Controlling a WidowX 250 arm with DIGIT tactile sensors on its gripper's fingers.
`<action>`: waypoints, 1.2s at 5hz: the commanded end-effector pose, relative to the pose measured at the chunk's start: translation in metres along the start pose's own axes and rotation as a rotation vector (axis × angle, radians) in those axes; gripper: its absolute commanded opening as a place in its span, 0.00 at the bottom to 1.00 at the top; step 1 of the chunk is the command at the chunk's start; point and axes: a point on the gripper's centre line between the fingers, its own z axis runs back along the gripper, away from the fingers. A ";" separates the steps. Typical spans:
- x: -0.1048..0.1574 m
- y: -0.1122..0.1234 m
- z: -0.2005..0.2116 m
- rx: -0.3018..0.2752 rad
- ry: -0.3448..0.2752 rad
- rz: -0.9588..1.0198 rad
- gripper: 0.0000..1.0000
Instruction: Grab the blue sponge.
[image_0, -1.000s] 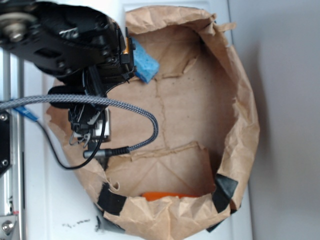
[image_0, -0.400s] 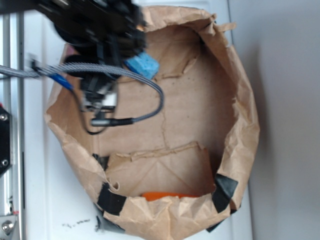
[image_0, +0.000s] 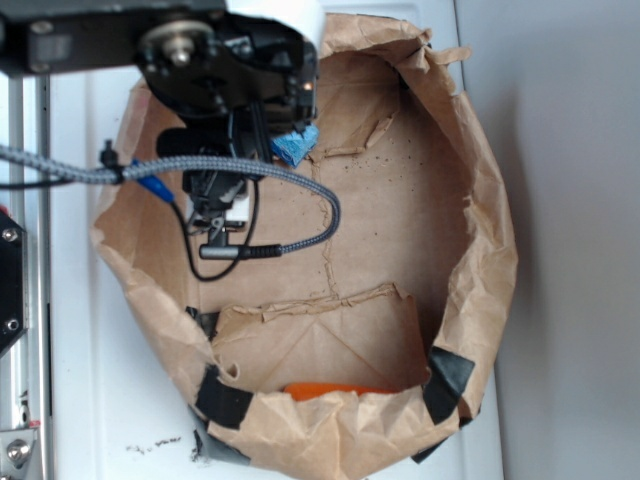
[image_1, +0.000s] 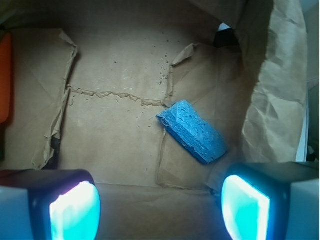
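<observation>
Swinging in over the paper bag (image_0: 480, 250) during the last second, the gripper (image_1: 160, 200) now hangs above the bag's floor with its pads spread wide and nothing between them. The blue sponge (image_1: 192, 131) lies flat on the bag floor close to the crumpled side wall, just ahead of the right pad and apart from both, skewed to the jaw line. The approach looks nearly made; a descent toward that wall remains.

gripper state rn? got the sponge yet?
Gripper: open, holding nothing. The blue sponge lies on the paper bag floor, ahead of the fingers, untouched.
</observation>
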 end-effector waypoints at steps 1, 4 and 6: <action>0.005 0.001 0.008 0.013 -0.034 -0.006 1.00; 0.029 -0.017 -0.014 -0.103 -0.113 -0.384 1.00; 0.025 -0.003 -0.038 -0.101 -0.083 -0.497 1.00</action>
